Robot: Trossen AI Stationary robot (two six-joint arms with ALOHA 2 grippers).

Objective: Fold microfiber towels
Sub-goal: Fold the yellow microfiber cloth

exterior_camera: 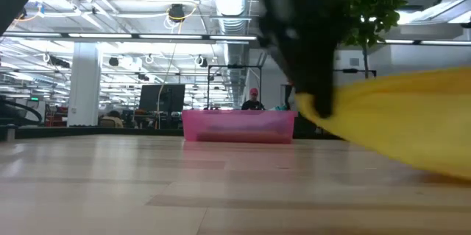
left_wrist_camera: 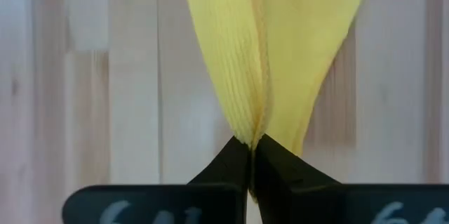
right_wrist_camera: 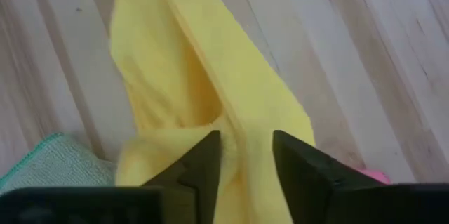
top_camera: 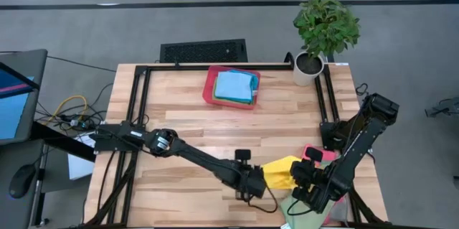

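Towels in tray, plant beside

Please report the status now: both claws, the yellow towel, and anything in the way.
Left claw shut on yellow towel. Right claw open, astride same towel. Green towel and pink towel lie close by.

arms: two, dark, built of slim jointed segments
left arm: black links, a silvery round joint partway along, a thin cable looping near the wrist
right arm: black, boxy blocks at the joints
left fingers: black, wedge-shaped, tapering to points
right fingers: black, flat, angular
markings: pale numerals on the left wrist's dark bar
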